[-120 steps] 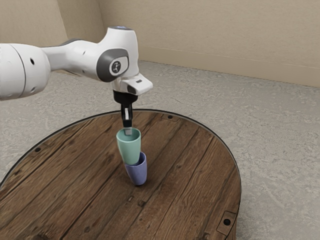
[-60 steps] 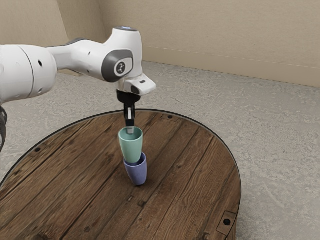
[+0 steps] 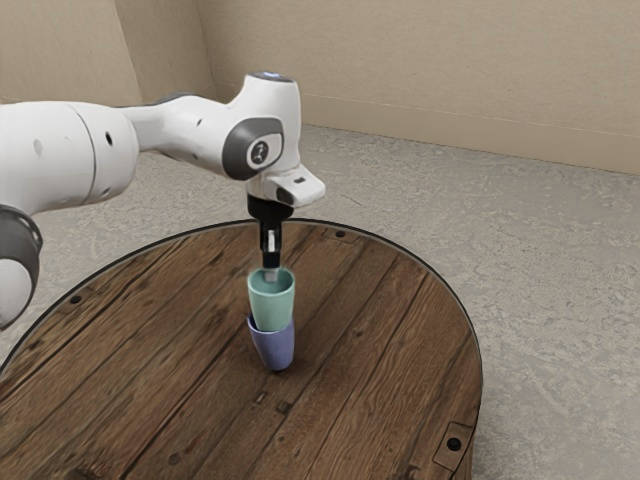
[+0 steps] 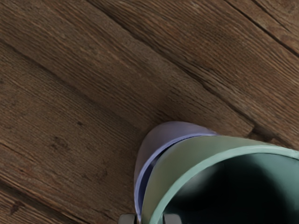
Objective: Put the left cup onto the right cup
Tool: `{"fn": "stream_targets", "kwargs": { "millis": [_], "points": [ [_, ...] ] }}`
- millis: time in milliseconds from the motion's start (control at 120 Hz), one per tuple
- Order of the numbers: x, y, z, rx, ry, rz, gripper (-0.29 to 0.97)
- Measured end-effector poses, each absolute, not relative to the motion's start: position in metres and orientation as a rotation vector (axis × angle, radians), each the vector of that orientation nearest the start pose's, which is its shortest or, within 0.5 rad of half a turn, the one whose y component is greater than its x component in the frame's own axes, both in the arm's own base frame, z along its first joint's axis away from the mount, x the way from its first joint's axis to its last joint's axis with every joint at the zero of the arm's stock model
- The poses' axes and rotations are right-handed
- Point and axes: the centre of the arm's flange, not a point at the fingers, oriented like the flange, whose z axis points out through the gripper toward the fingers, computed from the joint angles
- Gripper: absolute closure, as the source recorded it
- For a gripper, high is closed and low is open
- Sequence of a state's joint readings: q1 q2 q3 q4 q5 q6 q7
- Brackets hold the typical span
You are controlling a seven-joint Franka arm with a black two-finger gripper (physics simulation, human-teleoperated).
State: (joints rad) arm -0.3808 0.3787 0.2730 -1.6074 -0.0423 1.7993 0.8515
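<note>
A green cup stands upright with its lower part nested inside a purple cup on the round wooden table. My gripper reaches down from above and is shut on the green cup's far rim. In the wrist view the green cup sits just under my hand, and the purple cup's rim curves around it.
The table's dark rim runs close on the exterior view's right, with grey floor beyond. A metal bracket sits at the table's front edge. Bare wood lies on all sides of the cups.
My arm moved toward the exterior view's right and lowered. The green cup stayed upright and moved a little the same way.
</note>
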Motion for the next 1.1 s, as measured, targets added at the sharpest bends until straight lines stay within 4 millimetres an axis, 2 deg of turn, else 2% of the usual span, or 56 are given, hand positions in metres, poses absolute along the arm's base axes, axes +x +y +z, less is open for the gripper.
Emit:
{"fn": "stream_targets", "kwargs": {
  "millis": [125, 258, 500, 667, 750, 933, 1100],
  "points": [
    [0.637, -0.091, 0.405, -2.787, 1.441, 0.281, 0.35],
    [0.635, -0.09, 0.421, -2.786, 1.441, 0.249, 0.18],
    [0.628, -0.087, 0.456, -2.781, 1.441, 0.174, 0.06],
    [0.616, -0.078, 0.495, -2.747, 1.437, 0.109, 0.03],
    [0.607, -0.064, 0.516, -2.737, 1.417, 0.082, 0.02],
    [0.593, -0.016, 0.551, -2.725, 1.338, 0.046, 0.01],
    [0.567, 0.025, 0.59, -2.736, 1.272, 0.012, 0.0]
  ]
}}
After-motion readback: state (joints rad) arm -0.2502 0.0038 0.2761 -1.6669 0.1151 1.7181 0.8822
